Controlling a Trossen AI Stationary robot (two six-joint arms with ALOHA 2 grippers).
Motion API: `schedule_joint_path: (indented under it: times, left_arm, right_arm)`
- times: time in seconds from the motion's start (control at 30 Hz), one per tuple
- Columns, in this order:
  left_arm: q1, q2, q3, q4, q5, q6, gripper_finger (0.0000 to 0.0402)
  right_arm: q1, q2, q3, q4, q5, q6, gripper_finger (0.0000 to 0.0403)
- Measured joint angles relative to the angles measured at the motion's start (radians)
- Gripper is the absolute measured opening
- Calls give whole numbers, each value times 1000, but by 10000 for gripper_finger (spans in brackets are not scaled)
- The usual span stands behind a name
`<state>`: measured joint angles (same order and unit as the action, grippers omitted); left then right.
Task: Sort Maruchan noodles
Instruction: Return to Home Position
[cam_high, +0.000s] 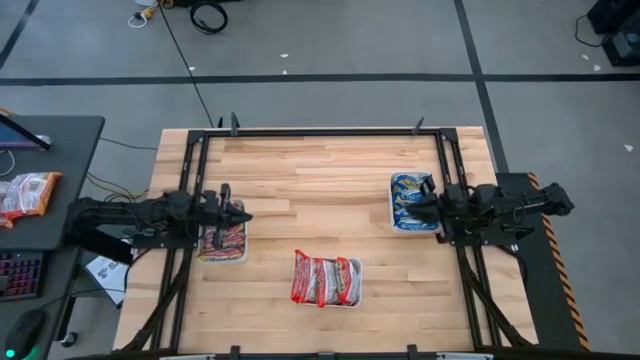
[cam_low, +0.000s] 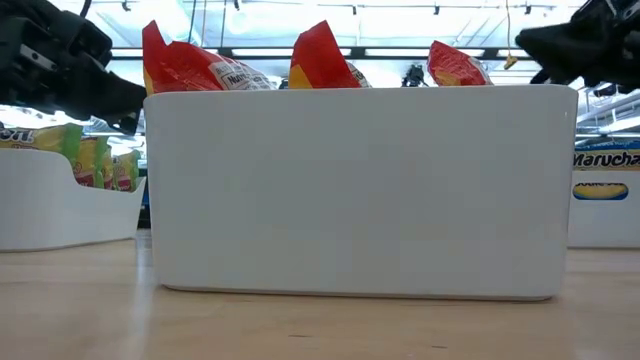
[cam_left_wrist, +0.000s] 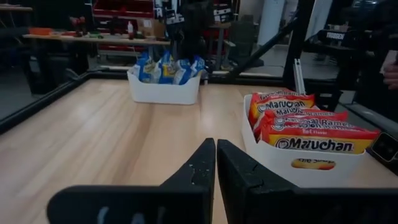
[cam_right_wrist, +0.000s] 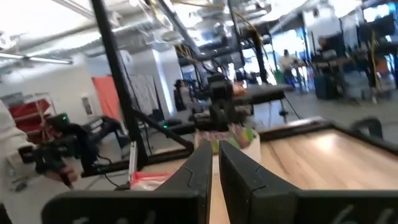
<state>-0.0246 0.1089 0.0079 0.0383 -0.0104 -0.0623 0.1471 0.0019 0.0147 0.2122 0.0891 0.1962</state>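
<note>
Now | red-pack bin (cam_low: 355, 190) blocks low cam | left gripper (cam_high: 241, 213), right gripper (cam_high: 420, 205) behind

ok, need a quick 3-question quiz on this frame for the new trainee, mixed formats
1. Multiple choice: which colour are the packets in the middle tray? A blue, B red, C green.
2. True or false: the right gripper is shut and empty, at the right tray of blue packets.
3. Short answer: which tray sits under the left gripper?
Key: 1 B, the red packets. 2 True. 3 The left tray, with the green packets.
</note>
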Motion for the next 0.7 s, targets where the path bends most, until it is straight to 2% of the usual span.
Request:
schedule_joint_path:
  times: [0.3, 0.37, 0.57, 0.7]
  left_arm:
    - [2, -5, 0, 8, -39, 51, 23]
    - [2, -6, 0, 15, -38, 55, 23]
    - [5, -6, 0, 10, -30, 82, 23]
    - [12, -6, 0, -1, -25, 64, 23]
  right_arm:
    - [-21, 0, -8, 7, 123, -21, 35]
    - [-56, -1, -8, 50, 95, -5, 35]
    - [-254, 0, -8, 26, -106, 97, 35]
    - [-362, 2, -8, 21, -139, 63, 35]
